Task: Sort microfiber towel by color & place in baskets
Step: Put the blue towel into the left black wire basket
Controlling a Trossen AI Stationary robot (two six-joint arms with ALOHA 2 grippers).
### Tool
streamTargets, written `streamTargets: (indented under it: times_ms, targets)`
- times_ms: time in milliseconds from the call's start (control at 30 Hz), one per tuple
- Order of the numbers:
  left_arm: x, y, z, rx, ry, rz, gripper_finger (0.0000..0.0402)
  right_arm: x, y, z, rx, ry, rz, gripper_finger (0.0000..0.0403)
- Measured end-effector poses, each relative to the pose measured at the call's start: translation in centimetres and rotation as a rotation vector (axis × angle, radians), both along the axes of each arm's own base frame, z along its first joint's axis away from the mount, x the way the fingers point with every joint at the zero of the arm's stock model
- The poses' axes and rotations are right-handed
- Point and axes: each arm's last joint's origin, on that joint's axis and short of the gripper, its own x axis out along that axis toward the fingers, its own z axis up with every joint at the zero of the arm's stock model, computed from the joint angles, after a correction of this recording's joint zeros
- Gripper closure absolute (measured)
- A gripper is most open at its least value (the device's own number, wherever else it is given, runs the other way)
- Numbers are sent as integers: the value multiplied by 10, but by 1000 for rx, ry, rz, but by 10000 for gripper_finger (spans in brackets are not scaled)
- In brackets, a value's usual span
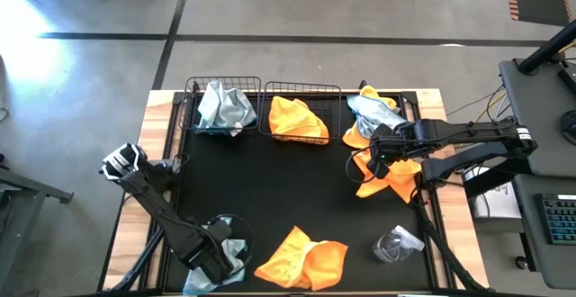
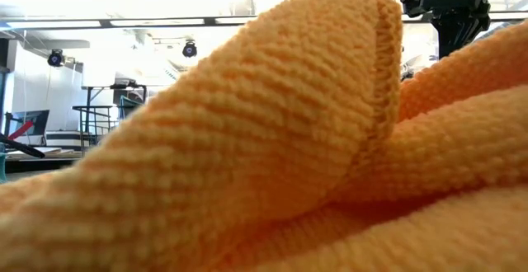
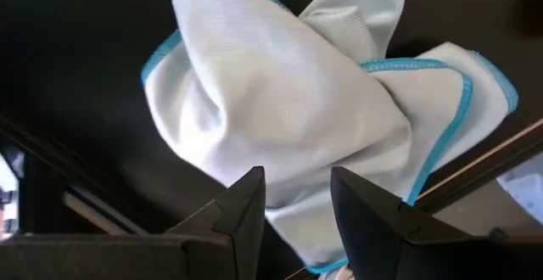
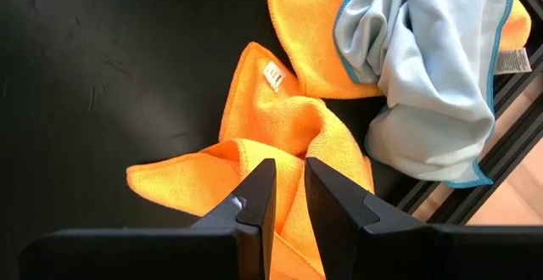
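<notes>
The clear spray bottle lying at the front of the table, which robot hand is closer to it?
Right, probably. The right gripper hangs over orange cloths behind the spray bottle; the left gripper sits across the mat at a blue-grey cloth.
</notes>
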Motion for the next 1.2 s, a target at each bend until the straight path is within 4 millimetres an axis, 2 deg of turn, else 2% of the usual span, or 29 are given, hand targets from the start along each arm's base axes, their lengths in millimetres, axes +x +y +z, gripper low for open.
streamTargets:
  times_ms: [367,867,1033,1200]
  targets:
    - [11,-14,-25,-2,-3,15,280,0,1,0,12,10,39,344]
    - [19,-24,-79,102,118,10,280,0,1,0,13,12,45,344]
    - [20,-26,-91,100,169,-5,281,0,1,0,17,12,46,344]
    - [21,-27,-93,107,173,-4,281,0,1,0,18,11,45,344]
